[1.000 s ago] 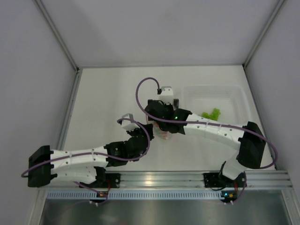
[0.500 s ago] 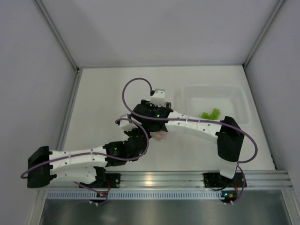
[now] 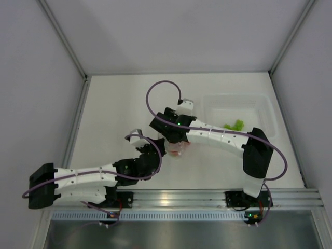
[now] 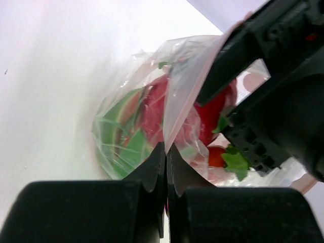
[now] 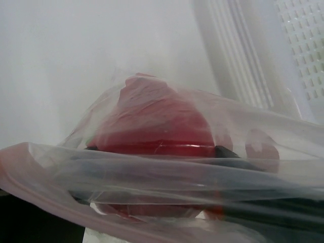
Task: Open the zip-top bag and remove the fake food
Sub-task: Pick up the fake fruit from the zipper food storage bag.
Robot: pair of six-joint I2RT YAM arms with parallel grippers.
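The zip-top bag (image 3: 179, 150) lies mid-table, clear and crinkly, with a pinkish strip (image 5: 35, 195) along its mouth. My left gripper (image 4: 166, 148) is shut on a fold of the bag's plastic (image 4: 185, 86); from above it (image 3: 155, 148) sits just left of the bag. The fake food shows inside: a red piece (image 4: 152, 114), a green piece (image 4: 114, 129) and a green leaf (image 4: 235, 163). My right gripper (image 5: 157, 152) is open and pushed into the bag's mouth, its fingers standing either side of the red piece (image 5: 152, 119). Plastic film veils its fingers.
A rigid clear tub (image 3: 265, 111) stands to the right of the bag, with a green leafy piece (image 3: 234, 125) lying in it. Its ribbed wall (image 5: 238, 66) shows just beyond the bag. White enclosure walls close in on three sides.
The right arm stayed at the bag and turned its wrist, jaws still wide. The left gripper kept its pinch and shifted slightly.
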